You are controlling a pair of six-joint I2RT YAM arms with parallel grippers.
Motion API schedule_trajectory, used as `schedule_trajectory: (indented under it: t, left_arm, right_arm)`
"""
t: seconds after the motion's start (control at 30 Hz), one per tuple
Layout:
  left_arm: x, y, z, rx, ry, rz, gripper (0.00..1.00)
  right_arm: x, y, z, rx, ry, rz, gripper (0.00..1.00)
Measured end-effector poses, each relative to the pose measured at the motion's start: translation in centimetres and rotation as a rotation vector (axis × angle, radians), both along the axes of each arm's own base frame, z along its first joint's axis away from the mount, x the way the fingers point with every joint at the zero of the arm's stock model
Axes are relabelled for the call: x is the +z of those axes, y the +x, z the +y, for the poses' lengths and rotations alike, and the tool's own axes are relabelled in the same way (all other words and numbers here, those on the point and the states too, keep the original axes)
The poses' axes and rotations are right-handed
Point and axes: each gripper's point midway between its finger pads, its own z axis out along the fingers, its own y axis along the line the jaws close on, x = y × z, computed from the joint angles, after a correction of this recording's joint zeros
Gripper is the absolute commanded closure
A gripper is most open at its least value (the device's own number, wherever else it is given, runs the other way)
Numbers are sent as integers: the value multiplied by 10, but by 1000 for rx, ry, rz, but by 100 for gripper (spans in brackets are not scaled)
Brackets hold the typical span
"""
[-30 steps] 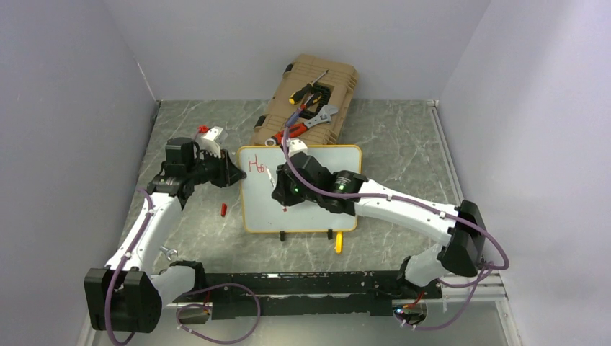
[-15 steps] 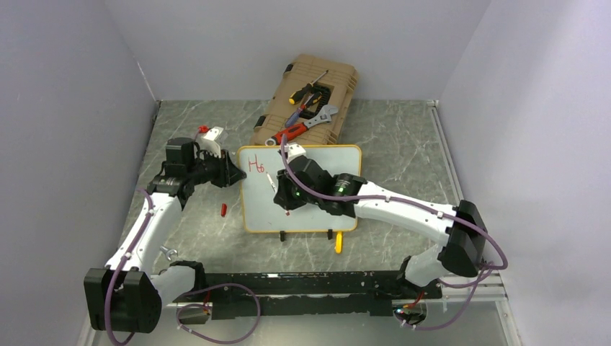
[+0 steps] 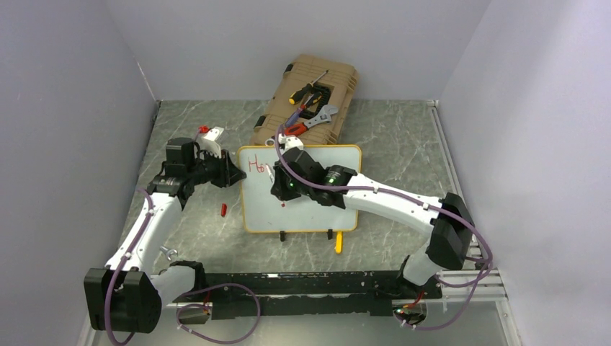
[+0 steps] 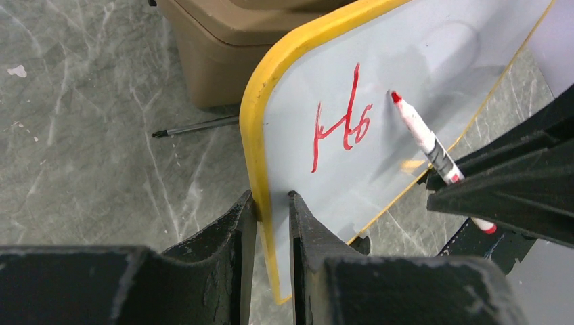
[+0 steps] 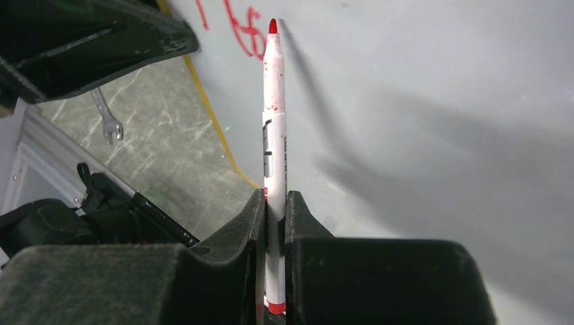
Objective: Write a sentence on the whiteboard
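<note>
Left hand (image 4: pixel 271 206): clamped on whiteboard (image 4: pixel 433 61) edge
Right hand (image 5: pixel 274 203): grasping marker (image 5: pixel 274 95) — tip ahead of it, just beside red letters (image 4: pixel 342 128)

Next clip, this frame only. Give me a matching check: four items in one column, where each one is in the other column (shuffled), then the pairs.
Items
1. whiteboard
2. red marker
3. adjustable wrench
4. small red item

Where
A. lying on the tan tool case
B. gripped at its yellow frame by the left gripper
C. lying on the table, left of the board
D. clamped in the right gripper, tip near the red letters

Pairs: 1-B, 2-D, 3-A, 4-C
</note>
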Motion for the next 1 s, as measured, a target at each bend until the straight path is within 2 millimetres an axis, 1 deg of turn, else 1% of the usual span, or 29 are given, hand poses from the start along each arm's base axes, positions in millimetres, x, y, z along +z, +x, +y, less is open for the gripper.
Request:
schedule_trajectory:
  t: [0.17, 0.43, 0.6, 0.8, 1.0]
  left_arm:
    - [0, 0, 0, 2, 4, -1, 100]
    - [-2, -1, 1, 3, 9, 6, 100]
    - [-2, 0, 1, 5, 12, 6, 100]
    - [-3, 0, 1, 6, 14, 5, 100]
    - [-3, 0, 1, 5, 14, 5, 100]
  right_arm:
    - [-1, 8, -6, -34, 6, 20, 100]
    - [-8, 4, -6, -30, 0, 52, 100]
    - [-19, -5, -7, -16, -5, 95, 100]
    - [-36, -23, -10, 16, -33, 151, 100]
    - [-37, -26, -10, 17, -39, 155, 100]
